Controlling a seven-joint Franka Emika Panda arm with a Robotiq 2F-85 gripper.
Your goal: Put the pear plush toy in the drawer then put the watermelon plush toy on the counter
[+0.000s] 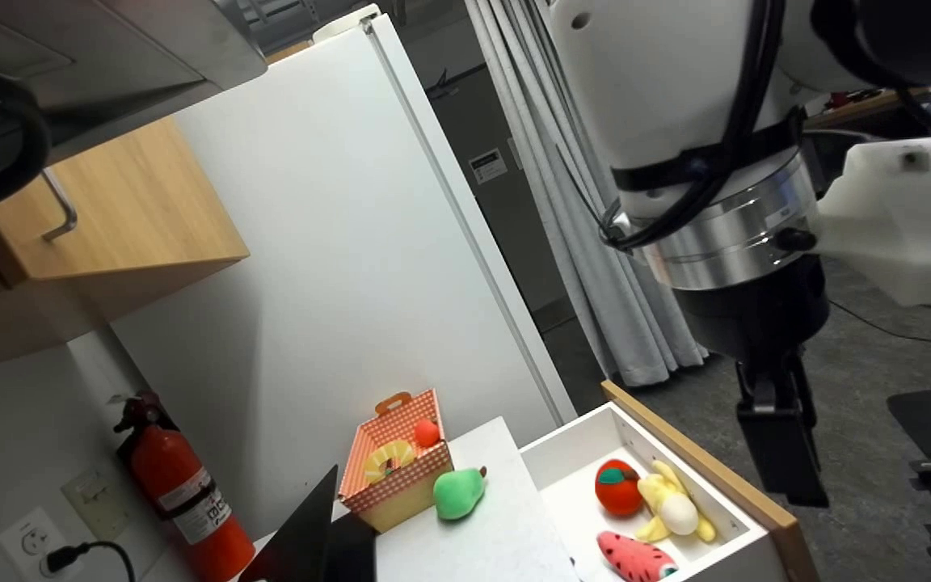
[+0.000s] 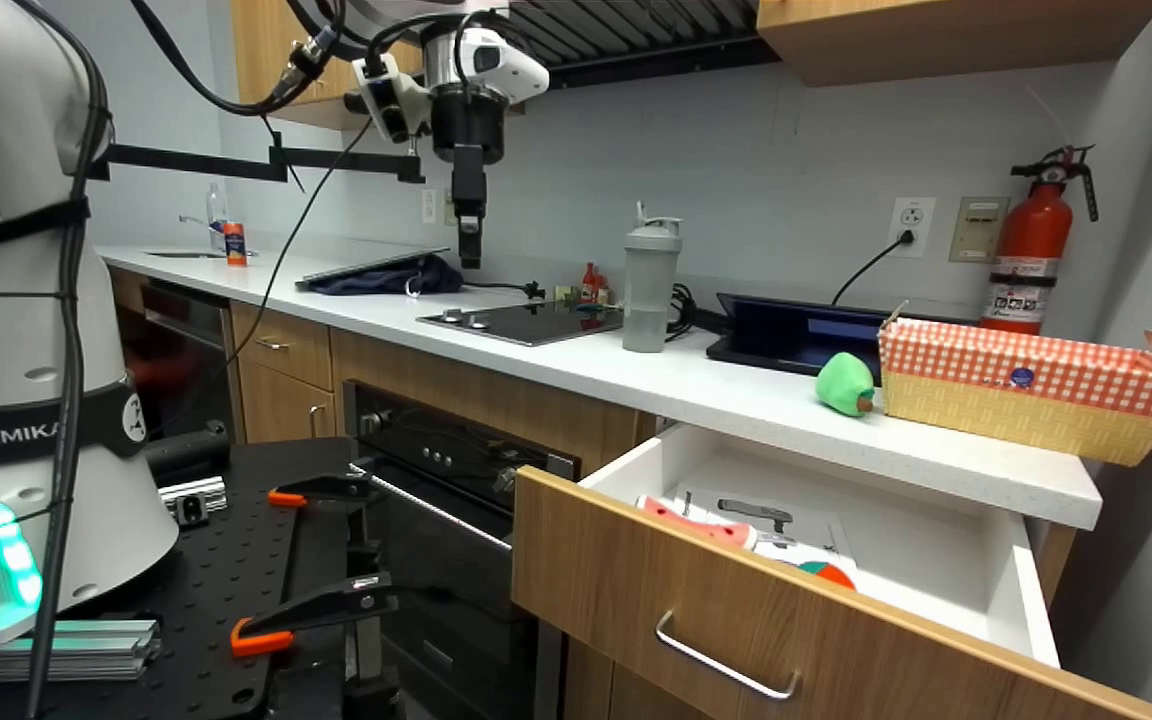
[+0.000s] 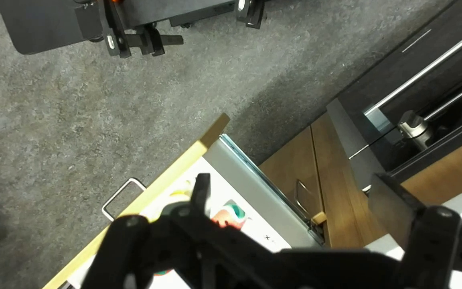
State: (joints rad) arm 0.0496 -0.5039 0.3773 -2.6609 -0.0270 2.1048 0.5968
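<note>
Nearest the camera in the wrist view, the gripper (image 3: 298, 198) stretches dark across the bottom of the frame, released, its jaws wide apart with nothing held between them. Beyond it, at lower centre, is the pulled-out drawer (image 3: 167, 179), where part of the watermelon plush toy (image 3: 230, 216) shows past the gripper's dark bulk. In an exterior view, the pear plush toy (image 1: 457, 494) sits on the white tabletop (image 1: 482, 551) at lower centre, while the watermelon shares the drawer at lower right with a red round toy (image 1: 619, 495) and a yellow toy (image 1: 674, 505); the gripper hangs farther right, empty. I judge the first step, pear into drawer, to be in hand but only at its outset. In an exterior view, a checked basket (image 2: 1016, 410) takes up the right side, the pear close beside it; whether they touch I cannot tell. The gripper is at upper centre, well apart from both. The next move probably calls for coming over the pear, straddling its body without snagging the basket, then lifting it past the tabletop's edge and lowering it beside the watermelon.
</note>
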